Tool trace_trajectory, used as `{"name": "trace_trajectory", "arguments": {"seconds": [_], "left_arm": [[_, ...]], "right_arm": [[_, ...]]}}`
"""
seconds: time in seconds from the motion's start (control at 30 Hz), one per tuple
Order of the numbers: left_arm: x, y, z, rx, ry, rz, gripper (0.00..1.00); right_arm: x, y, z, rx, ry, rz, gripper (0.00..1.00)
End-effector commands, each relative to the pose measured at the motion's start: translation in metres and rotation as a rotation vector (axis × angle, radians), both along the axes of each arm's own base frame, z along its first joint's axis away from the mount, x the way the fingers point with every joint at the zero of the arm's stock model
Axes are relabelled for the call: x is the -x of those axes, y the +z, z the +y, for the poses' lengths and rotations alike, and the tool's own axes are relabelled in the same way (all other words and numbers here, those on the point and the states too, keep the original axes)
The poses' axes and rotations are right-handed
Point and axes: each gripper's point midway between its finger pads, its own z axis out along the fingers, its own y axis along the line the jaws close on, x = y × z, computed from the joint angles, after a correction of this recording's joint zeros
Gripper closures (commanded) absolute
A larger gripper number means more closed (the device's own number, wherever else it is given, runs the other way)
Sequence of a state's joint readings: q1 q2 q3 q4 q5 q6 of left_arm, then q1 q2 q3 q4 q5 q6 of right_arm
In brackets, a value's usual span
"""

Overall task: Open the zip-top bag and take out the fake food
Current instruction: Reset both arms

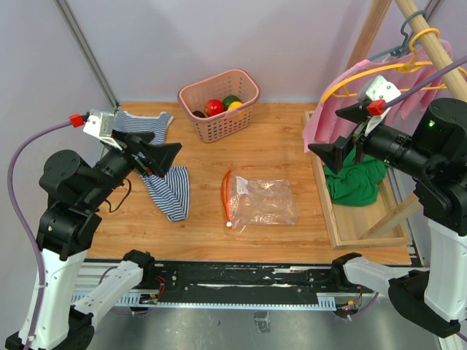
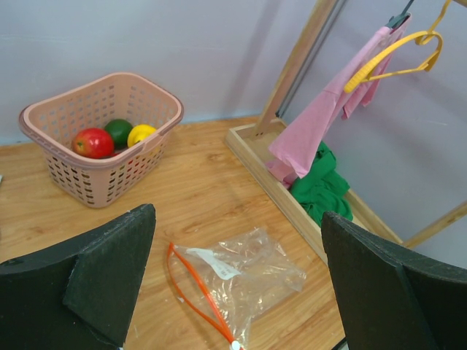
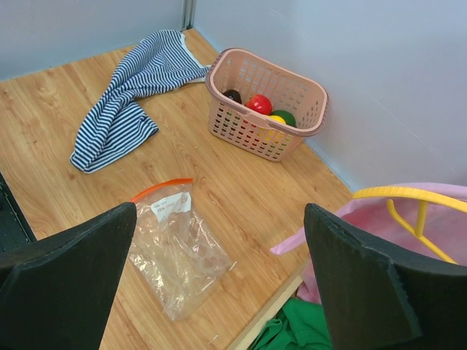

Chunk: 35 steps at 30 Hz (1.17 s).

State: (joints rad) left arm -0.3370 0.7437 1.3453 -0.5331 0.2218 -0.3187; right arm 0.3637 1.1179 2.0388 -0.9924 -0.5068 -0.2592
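The zip-top bag [image 1: 263, 200] [image 2: 241, 273] [image 3: 179, 251] lies flat on the wooden table, clear and crinkly, with nothing visible inside. Its red-orange zip strip [image 2: 191, 292] shows two parted halves. The fake food [image 1: 214, 107] [image 2: 93, 142] [image 3: 257, 103] sits in the pink basket [image 1: 222, 125] [image 2: 95, 179] [image 3: 248, 135] at the back: red, green, yellow and dark pieces. My left gripper [image 1: 153, 149] [image 2: 238, 215] hovers open to the left of the bag. Above the table's right side, my right gripper [image 1: 341, 135] [image 3: 220, 210] is open too. Neither holds anything.
A blue-striped cloth [image 1: 164, 182] [image 3: 124, 109] lies left of the bag. At the right, a wooden rack base [image 1: 332, 211] holds a green cloth [image 1: 357, 182]. A pink garment [image 1: 325, 109] hangs on a grey-blue hanger [image 1: 394, 67] from a slanted pole.
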Motion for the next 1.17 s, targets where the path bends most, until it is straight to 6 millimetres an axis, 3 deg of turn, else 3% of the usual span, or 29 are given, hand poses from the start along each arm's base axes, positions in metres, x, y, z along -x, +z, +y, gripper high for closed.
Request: {"name": "trace_trajectory", "arguments": {"seconds": [0.0, 1.13], "left_arm": [[0.002, 0.004, -0.002, 0.004, -0.013, -0.022, 0.01], [0.001, 0.002, -0.007, 0.012, -0.039, -0.015, 0.01]], "right_arm": [[-0.001, 0.006, -0.004, -0.007, -0.023, -0.027, 0.02], [-0.010, 0.005, -0.017, 0.028, -0.098, -0.060, 0.02]]}}
